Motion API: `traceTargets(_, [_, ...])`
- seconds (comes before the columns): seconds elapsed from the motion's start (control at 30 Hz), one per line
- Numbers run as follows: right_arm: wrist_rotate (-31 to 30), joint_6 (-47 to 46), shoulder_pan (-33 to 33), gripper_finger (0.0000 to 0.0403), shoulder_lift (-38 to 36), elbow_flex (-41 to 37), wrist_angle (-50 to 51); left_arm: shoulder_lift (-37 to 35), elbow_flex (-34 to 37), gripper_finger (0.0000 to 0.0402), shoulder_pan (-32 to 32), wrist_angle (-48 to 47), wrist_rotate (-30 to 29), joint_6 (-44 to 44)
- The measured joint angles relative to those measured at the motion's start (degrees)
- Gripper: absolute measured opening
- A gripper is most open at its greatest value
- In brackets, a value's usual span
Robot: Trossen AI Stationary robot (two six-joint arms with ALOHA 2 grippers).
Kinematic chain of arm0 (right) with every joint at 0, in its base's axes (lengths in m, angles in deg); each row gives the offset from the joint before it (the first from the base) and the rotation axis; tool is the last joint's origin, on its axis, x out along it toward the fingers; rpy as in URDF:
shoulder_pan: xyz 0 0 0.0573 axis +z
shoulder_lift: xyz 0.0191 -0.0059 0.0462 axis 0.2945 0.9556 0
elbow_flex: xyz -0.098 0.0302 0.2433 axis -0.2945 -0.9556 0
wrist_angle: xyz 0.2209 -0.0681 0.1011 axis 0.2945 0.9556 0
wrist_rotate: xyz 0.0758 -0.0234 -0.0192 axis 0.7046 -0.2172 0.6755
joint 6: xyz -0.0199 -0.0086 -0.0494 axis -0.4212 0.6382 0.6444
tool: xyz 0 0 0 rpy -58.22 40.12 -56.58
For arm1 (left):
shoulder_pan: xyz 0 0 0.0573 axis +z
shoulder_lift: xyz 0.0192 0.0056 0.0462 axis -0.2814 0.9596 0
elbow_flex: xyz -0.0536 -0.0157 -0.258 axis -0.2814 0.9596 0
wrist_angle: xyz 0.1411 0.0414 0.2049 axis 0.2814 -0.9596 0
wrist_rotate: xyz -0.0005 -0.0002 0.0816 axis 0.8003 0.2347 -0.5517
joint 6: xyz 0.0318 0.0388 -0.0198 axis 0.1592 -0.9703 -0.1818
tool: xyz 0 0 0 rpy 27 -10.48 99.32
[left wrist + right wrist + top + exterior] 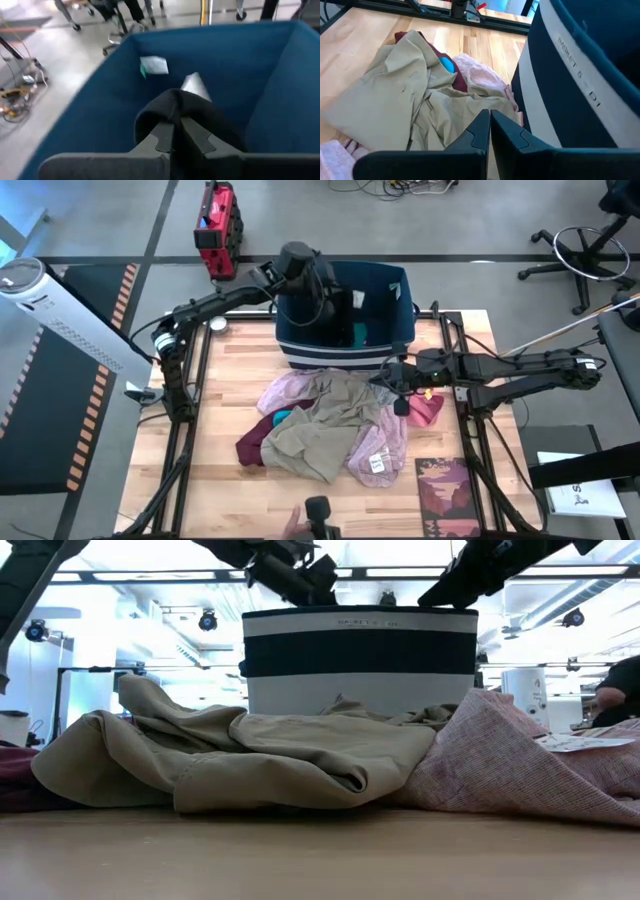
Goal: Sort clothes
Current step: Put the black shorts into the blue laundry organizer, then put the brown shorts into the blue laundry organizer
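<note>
My left gripper (176,131) is over the dark blue bin (400,330) and shut on a black garment (175,107). Inside the bin a teal piece with a white tag (152,65) lies against the wall. A pile lies on the table in front of the bin: a tan garment (320,430) on top, mauve-pink cloth (290,390), a maroon piece (255,445), a bit of teal (283,416) and coral pink (428,408). My right gripper (490,117) is shut and empty, above the pile's far right part, close to the bin's front wall (560,75). My left gripper pinches a bunched fold of the black garment (172,117) between its two fingers, coming from above and slanting down into the bin. The cloth bulges over the fingertips and hangs below them inside the bin. Its lower end is hidden.
A maroon patterned flat piece (448,490) lies at the table's near right corner. A pink cloth with a white tag (378,462) lies at the pile's near right. Bare wood shows at the table's left (220,410). A red tool case (218,220) stands on the floor beyond.
</note>
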Motion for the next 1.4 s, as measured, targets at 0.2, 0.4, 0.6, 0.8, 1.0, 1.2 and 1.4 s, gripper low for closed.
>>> traceTargets(0.2, [0.0,-0.2,0.0,0.0000,0.0,-0.5,-0.1,-0.1,0.3,0.0060,0.0,-4.2,0.1,0.0])
traceTargets(0.4, [0.0,-0.1,0.0,0.0000,0.0,-0.5,-0.4,-0.3,-0.2,0.0129,-0.1,-6.9,0.6,0.0])
traceTargets(0.6, [0.0,-0.3,0.0,0.0000,0.0,-0.5,-0.4,-0.9,-2.4,0.0200,-0.5,-8.6,0.6,0.0])
traceTargets(0.8, [-0.1,-0.4,0.0,0.0000,0.0,-0.5,-0.4,-1.6,-6.1,0.0234,-1.3,-8.9,0.4,1.5])
traceTargets(1.0, [-0.1,-0.4,0.0,0.0000,0.0,-0.5,-0.5,-3.4,-9.0,0.0210,-3.6,-11.3,0.4,-0.6])
traceTargets(1.2, [-0.1,-0.4,0.0,0.0000,0.0,-0.5,-0.4,-5.9,-8.2,0.0140,-6.9,-15.0,0.4,-2.7])
traceTargets(1.4, [-0.1,-0.4,0.0,0.0000,0.0,-0.5,-0.4,-8.0,-5.6,0.0058,-9.6,-17.1,0.4,-4.5])
